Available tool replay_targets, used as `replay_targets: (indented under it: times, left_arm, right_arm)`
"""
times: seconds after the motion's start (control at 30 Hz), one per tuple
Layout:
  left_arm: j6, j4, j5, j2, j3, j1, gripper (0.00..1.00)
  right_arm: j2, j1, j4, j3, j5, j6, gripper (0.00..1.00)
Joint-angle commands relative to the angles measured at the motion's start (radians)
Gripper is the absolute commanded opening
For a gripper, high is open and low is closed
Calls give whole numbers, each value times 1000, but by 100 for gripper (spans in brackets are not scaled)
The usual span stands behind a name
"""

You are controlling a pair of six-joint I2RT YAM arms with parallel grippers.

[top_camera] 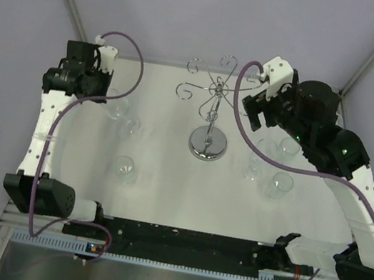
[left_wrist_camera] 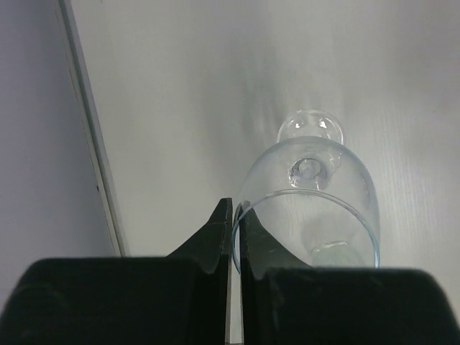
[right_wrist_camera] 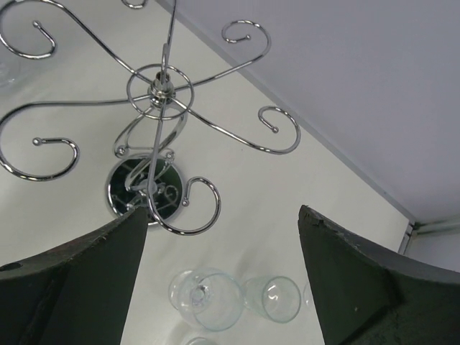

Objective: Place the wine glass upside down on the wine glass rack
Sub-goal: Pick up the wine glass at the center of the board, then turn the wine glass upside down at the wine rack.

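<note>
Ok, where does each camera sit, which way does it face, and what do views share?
Top external: above and behind the arms, facing down on the table; both arms and bases show, rack mid-table.
Left wrist: on the left arm, facing down along the left gripper, shut on a glass rim.
Right wrist: on the right arm, facing down between the open right gripper fingers onto the rack's scrolls and base.
Shared: rack in top and right wrist; gripped glass in top and left wrist.

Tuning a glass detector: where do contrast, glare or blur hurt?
Top external: the clear wine glasses barely stand out on the white table. Left wrist: the held wine glass is sharp, the left hand dark. Right wrist: the wine glass rack glints, sharp.
</note>
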Motion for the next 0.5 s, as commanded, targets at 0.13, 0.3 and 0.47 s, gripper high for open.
replay_targets:
  times: [0.13,0.3,0.47]
  left_arm:
    - [-66,12,127,-171,244,2,0]
    - [-99,71,182,-208,339,2,0]
    - [-155,209,237,-263,342,2,0]
  right_arm:
    - [23,-9,-22,133,-227,51,84]
    - [71,-9,-22,210,-348,97,83]
    - [131,-4,-20,297,-480,147,80]
